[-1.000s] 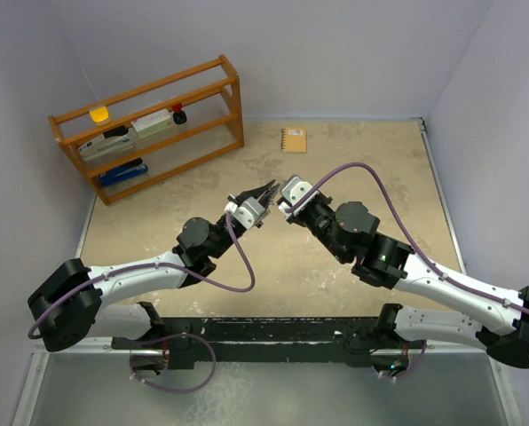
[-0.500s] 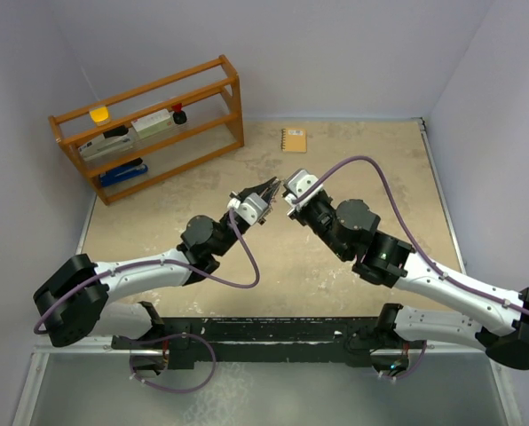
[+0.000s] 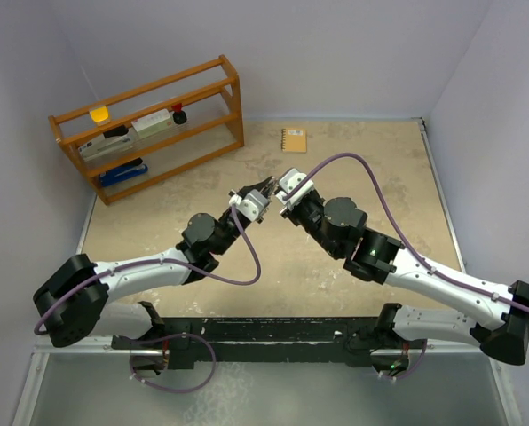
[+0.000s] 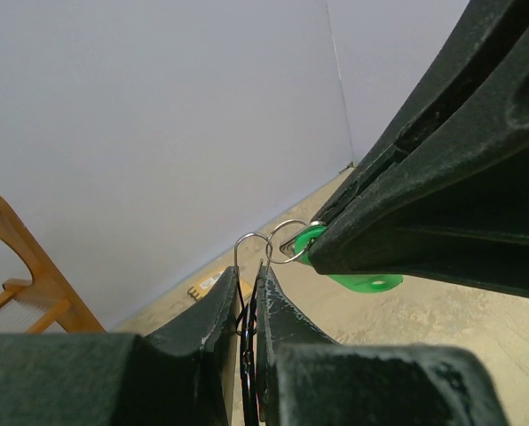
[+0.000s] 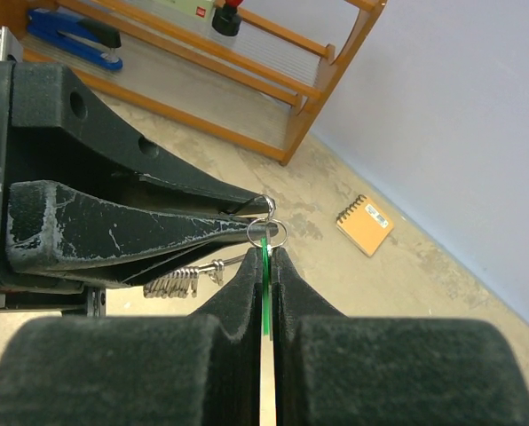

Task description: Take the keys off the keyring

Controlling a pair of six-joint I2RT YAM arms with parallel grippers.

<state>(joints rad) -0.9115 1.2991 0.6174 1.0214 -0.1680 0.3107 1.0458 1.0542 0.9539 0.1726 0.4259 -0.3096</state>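
My left gripper [image 3: 264,187] is shut on the keyring [image 4: 251,245], a thin silver wire loop sticking up between its fingertips [image 4: 249,277]. A small silver ring [image 4: 288,241] links that loop to the green-headed key [image 4: 355,280]. My right gripper [image 3: 280,197] is shut on the green key [image 5: 264,286], edge-on between its pads, tip to tip with the left gripper above the table's middle. A small silver coil-like metal piece hangs under the left fingers [image 5: 140,232]. The red-headed key is hidden.
A tan spiral notebook [image 3: 293,139] lies on the table at the back, beyond both grippers. A wooden shelf rack [image 3: 149,124] with a blue stapler [image 5: 74,31] and small items stands at the back left. Walls close the table on three sides.
My right arm has shifted a little to the left, bringing its gripper closer against the left gripper. Both grips are unchanged.
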